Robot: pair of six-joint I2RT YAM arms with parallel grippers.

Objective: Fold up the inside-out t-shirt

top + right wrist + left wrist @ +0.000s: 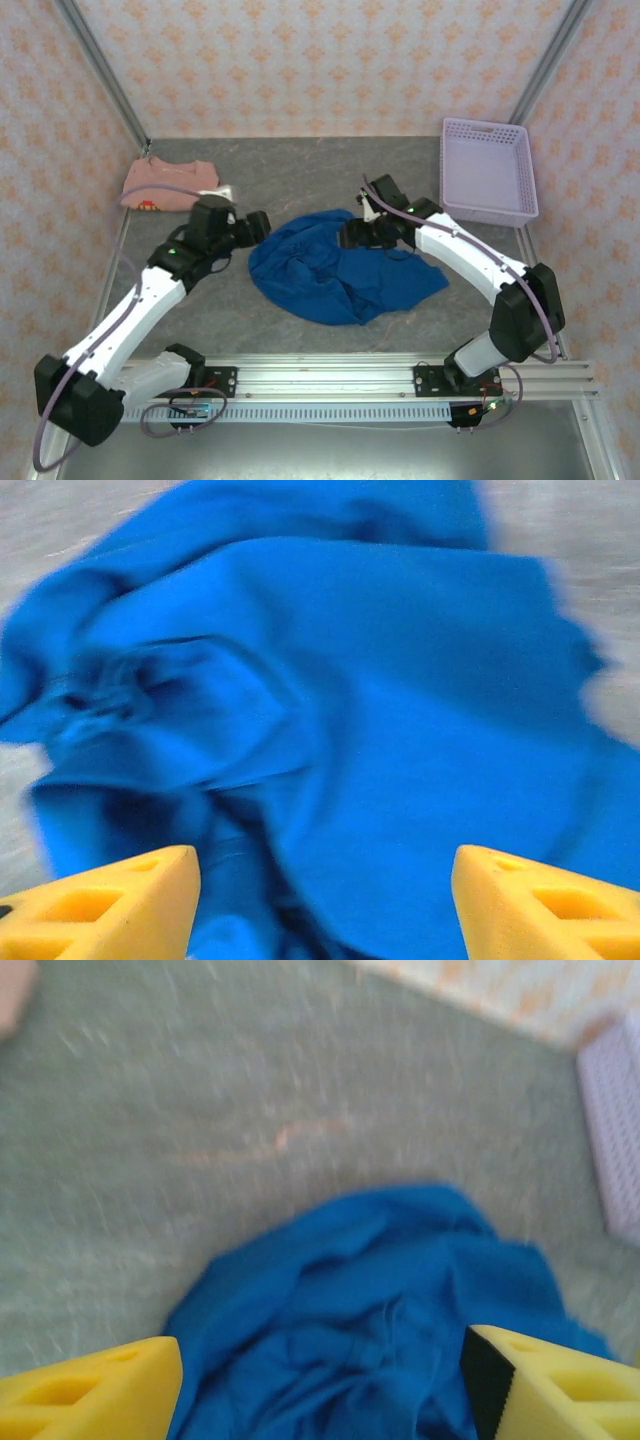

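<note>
Blue t-shirt (335, 275) lies crumpled mid-frame on the surface (300, 180). Left gripper (262, 226) sits at its left edge and right gripper (350, 236) over its top, both spread wide, grasping nothing.

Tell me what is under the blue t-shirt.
The blue t-shirt lies crumpled on the grey table, which shows all round it. Anything else beneath its folds is covered.

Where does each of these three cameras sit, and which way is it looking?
Top external: above and behind the arms, looking down at table, blue t-shirt, both arms.
Left wrist: on the left arm, looking past the open left gripper at the t-shirt, basket beyond.
Right wrist: on the right arm, past the open right gripper, close on the t-shirt.
Shared: all show the t-shirt.
</note>
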